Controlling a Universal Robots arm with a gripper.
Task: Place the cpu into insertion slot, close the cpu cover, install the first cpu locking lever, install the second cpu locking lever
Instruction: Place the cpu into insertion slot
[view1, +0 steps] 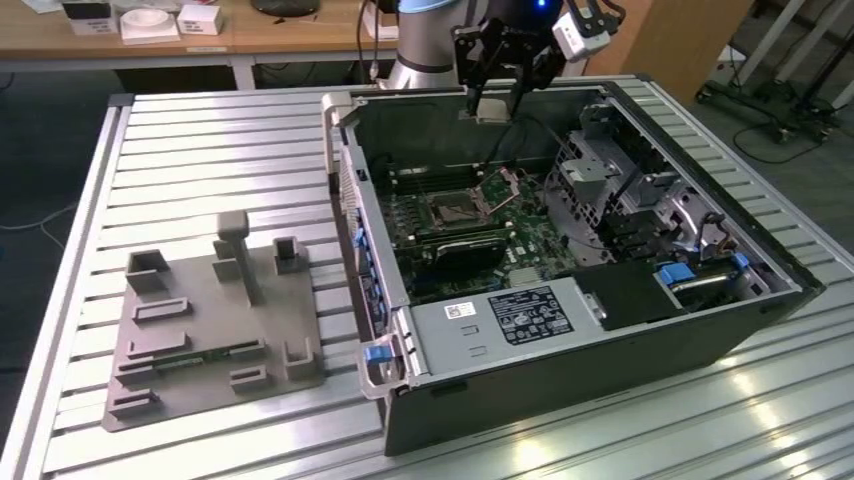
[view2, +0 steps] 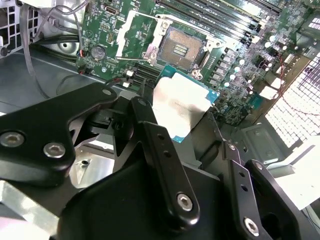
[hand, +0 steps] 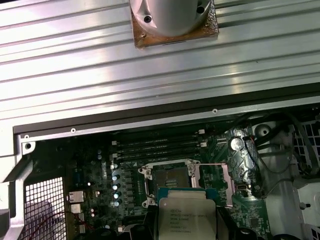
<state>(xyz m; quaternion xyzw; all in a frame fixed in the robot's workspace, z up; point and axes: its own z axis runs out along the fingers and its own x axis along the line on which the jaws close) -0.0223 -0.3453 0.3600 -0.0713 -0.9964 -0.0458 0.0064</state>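
While the socket (view2: 182, 47) lies open, the gripper (view1: 490, 104) clamps the flat silvery cpu (view2: 180, 102).

A robotics lab, going by the exterior view: a ribbed aluminium bench (view1: 200, 130) carries an opened computer tower (view1: 561, 370) at four o'clock and a grey fixture plate (view1: 187, 360) at eight, a robot arm (view1: 424, 45) stands at twelve, and a wooden desk (view1: 267, 35) sits behind at eleven.

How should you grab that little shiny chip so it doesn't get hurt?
Pinch the cpu by two opposite edges, coming from its metal-topped side, as the gripper does. It's thin, flat and square, so the straight edges give a hold and the underside stays free.
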